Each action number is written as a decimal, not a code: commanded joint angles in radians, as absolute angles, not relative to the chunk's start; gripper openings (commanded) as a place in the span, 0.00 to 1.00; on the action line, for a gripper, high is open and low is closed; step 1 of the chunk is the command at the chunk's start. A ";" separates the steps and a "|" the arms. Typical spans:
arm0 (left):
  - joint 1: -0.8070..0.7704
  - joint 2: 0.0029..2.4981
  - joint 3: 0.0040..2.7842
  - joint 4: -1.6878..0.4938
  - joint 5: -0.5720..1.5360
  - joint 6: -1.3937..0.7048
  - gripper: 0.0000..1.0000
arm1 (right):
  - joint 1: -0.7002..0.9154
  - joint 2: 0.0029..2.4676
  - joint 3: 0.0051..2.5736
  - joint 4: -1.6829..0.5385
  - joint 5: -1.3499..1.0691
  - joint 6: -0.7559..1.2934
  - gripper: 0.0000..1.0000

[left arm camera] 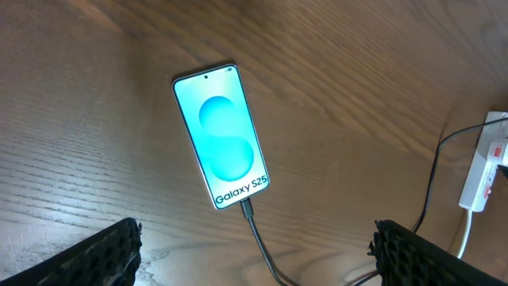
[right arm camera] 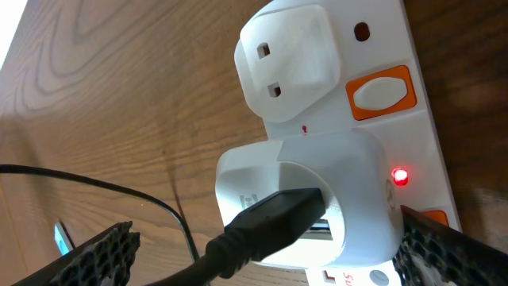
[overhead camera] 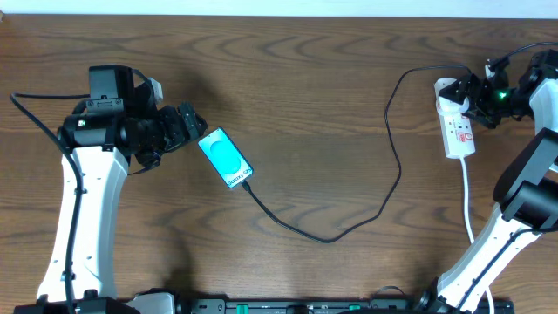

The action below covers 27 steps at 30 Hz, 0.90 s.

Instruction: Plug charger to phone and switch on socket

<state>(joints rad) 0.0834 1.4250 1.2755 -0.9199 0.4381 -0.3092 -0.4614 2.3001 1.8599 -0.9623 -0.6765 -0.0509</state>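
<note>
The phone (overhead camera: 225,158) lies flat on the wooden table with its cyan screen up; the left wrist view shows it (left arm camera: 222,137) ahead of my fingers. The charger (overhead camera: 327,239), a thin black cable, has its plug tip seated in the phone's lower end (left arm camera: 248,209). It loops across the table to the socket (overhead camera: 459,124). My left gripper (overhead camera: 193,125) (left arm camera: 258,254) is open just left of the phone, holding nothing. My right gripper (overhead camera: 469,100) (right arm camera: 270,254) hangs open over the socket (right arm camera: 413,143), its fingers on either side of a white adapter (right arm camera: 349,183) holding the black USB plug (right arm camera: 274,222). A red light (right arm camera: 399,175) glows.
An orange rocker switch (right arm camera: 381,91) sits beside an unused white plug cover (right arm camera: 290,59). The socket's thick white cord (overhead camera: 468,205) runs toward the table's front edge beside the right arm. The socket also shows at the right edge of the left wrist view (left arm camera: 484,171).
</note>
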 commanded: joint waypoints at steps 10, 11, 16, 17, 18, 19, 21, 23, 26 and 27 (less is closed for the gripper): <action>0.086 1.419 1.272 -0.928 0.425 -0.289 0.93 | -0.445 2.344 1.851 -0.951 -0.732 -0.023 0.99; 0.086 1.419 1.272 -0.928 0.425 -0.289 0.93 | -0.451 2.344 1.851 -0.950 -0.732 -0.023 0.99; 0.086 1.419 1.272 -0.928 0.425 -0.289 0.93 | -0.475 2.343 1.851 -0.950 -0.732 -0.023 0.99; 0.086 1.419 1.272 -0.928 0.425 -0.289 0.93 | -0.480 2.342 1.852 -0.950 -0.732 -0.023 0.99; 0.086 1.419 1.272 -0.928 0.425 -0.289 0.93 | -0.485 2.341 1.853 -0.950 -0.732 -0.023 0.99; 0.086 1.419 1.272 -0.928 0.425 -0.289 0.93 | -0.491 2.341 1.855 -0.950 -0.732 -0.023 0.99; 0.086 1.419 1.272 -0.931 0.425 -0.289 0.93 | -0.503 2.336 1.861 -0.955 -0.731 -0.023 0.99; 0.086 1.419 1.272 -0.933 0.425 -0.289 0.93 | -0.513 2.331 1.870 -0.963 -0.731 -0.023 0.99; 0.086 1.419 1.272 -0.933 0.425 -0.289 0.93 | -0.527 2.325 1.888 -0.982 -0.730 -0.023 0.99; 0.086 1.419 1.272 -0.933 0.425 -0.289 0.93 | -0.530 2.323 1.895 -0.990 -0.726 -0.023 0.99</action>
<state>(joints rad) 0.0834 1.4250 1.2755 -0.9283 0.4381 -0.3092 -0.5159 2.3070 1.8637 -0.9802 -0.7219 -0.0326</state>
